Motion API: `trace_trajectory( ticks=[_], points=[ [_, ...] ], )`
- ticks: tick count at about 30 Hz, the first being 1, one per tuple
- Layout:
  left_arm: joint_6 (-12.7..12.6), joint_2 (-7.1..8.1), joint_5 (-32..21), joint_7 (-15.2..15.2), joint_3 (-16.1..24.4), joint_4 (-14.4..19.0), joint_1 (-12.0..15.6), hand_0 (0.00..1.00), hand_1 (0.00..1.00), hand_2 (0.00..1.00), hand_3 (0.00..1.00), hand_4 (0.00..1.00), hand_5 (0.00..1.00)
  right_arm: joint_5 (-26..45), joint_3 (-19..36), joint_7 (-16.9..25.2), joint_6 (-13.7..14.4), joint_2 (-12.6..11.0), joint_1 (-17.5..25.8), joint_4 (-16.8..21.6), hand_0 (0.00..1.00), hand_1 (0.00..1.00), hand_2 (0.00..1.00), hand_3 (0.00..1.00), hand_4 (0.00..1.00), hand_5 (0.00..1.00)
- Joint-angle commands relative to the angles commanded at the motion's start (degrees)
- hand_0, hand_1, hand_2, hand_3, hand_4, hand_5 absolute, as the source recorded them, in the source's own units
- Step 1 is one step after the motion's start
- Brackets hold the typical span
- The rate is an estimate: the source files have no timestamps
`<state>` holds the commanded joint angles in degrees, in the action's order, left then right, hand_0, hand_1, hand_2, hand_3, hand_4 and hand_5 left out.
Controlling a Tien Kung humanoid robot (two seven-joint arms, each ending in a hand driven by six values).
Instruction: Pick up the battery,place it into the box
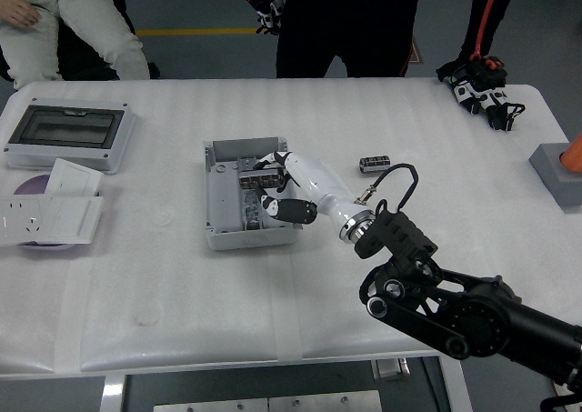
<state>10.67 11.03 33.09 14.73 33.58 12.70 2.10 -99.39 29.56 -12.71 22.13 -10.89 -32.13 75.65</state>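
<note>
An open grey box (223,235) sits in the middle of the white table. My right hand (273,186) reaches in from the lower right and is over the box's right half. Its fingers (269,162) and thumb curl around a dark striped battery (255,180). I cannot tell whether the battery touches the box floor. A second battery (374,164) lies on the table right of the box, behind my wrist. My left arm does not show.
A grey enclosure with a clear lid (68,135) and white socket plates (50,216) lie at the left. A grey block (556,171) sits at the right edge. A person's gloved hand (477,85) rests at the far right; another person sits far left.
</note>
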Motion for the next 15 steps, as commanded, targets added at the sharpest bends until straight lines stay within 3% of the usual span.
trace_trajectory(
  ticks=[7, 8, 12, 13, 15],
  points=[
    [0.2, -0.03, -0.2, 0.0, -0.2, 0.0, -0.1, 0.376, 0.606, 0.544, 0.525, 0.844, 0.324, -1.2, 0.2, -0.4, -0.6, 0.2, 0.0, -1.1, 0.787, 0.590, 0.643, 0.849, 0.531, 0.215],
    [0.2, -0.02, -0.1, 0.0, -0.1, 0.0, -0.1, 0.376, 0.606, 0.538, 0.525, 0.846, 0.325, -1.4, 0.2, -0.5, -0.7, 0.2, 0.0, -1.2, 0.848, 0.633, 0.686, 0.980, 0.648, 0.282],
    [0.4, 0.00, -0.1, 0.2, 0.0, 0.0, -0.1, 0.376, 0.606, 0.538, 0.525, 0.846, 0.325, -1.9, 0.1, -0.8, -1.2, 0.3, 0.0, -1.4, 0.848, 0.633, 0.686, 0.980, 0.648, 0.282],
    [0.4, 0.00, -0.1, 0.2, -0.1, 0.0, -0.1, 0.376, 0.606, 0.536, 0.524, 0.841, 0.322, -1.9, 0.0, -0.8, -1.4, 0.3, 0.0, -1.4, 0.872, 0.642, 0.690, 0.989, 0.772, 0.397],
    [0.5, -0.01, -0.1, 0.2, -0.1, 0.0, -0.2, 0.376, 0.606, 0.536, 0.524, 0.841, 0.322, -2.0, 0.1, -0.7, -1.6, 0.3, 0.0, -1.5, 0.872, 0.642, 0.690, 0.989, 0.772, 0.397]
  ],
)
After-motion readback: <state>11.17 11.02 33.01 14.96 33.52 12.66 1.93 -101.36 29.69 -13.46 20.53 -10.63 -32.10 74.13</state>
